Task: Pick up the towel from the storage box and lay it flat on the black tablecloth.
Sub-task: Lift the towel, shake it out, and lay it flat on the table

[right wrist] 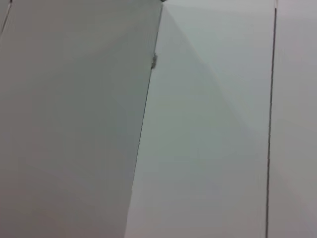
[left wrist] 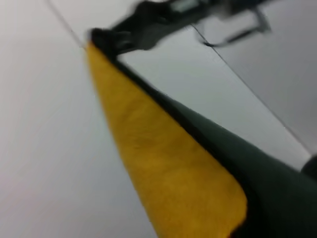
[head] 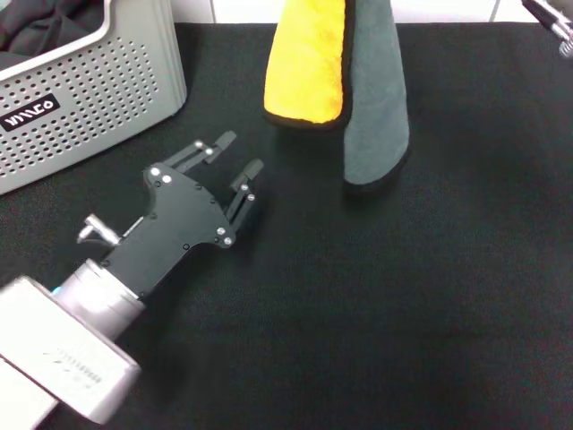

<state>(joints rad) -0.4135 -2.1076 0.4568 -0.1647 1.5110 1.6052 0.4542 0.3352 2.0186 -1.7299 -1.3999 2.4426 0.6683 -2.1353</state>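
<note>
The towel (head: 336, 72) hangs upright over the black tablecloth (head: 403, 296), yellow face to the left and grey-green face to the right. Its lower edge is at or just above the cloth. In the left wrist view the towel (left wrist: 163, 163) hangs from its top corner, where my right gripper (left wrist: 106, 39) is shut on it. My left gripper (head: 242, 152) is open and holds nothing. It sits low over the tablecloth, left of the towel and right of the storage box (head: 89, 98).
A dark cloth (head: 36, 27) lies inside the storage box at the back left. A piece of the right arm (head: 557, 25) shows at the top right corner. The right wrist view shows only pale wall panels.
</note>
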